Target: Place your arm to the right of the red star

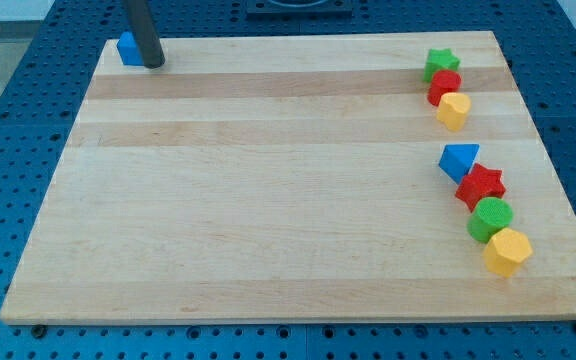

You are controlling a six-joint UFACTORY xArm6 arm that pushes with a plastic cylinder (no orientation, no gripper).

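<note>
**Rod tip at the board's far-left corner, red star far across on the right**

The arm ends in a plain dark rod with no jaws to spread or press together, so it pinches nothing. The tip rests on the wooden board at the view's top left, touching or just beside a blue block that sits on its left; the rod hides part of that block, so its shape cannot be told.

All other blocks lie well apart from the tip, along the view's right edge. Near the top right a green star, a red block of rounded shape and a yellow block stand in a tight descending row, each touching the next.

Lower down comes a second row: a blue triangle, then the red star touching it below and to the right, then a green cylinder, then a yellow hexagon nearest the view's bottom. The board rests on a blue perforated table.
</note>
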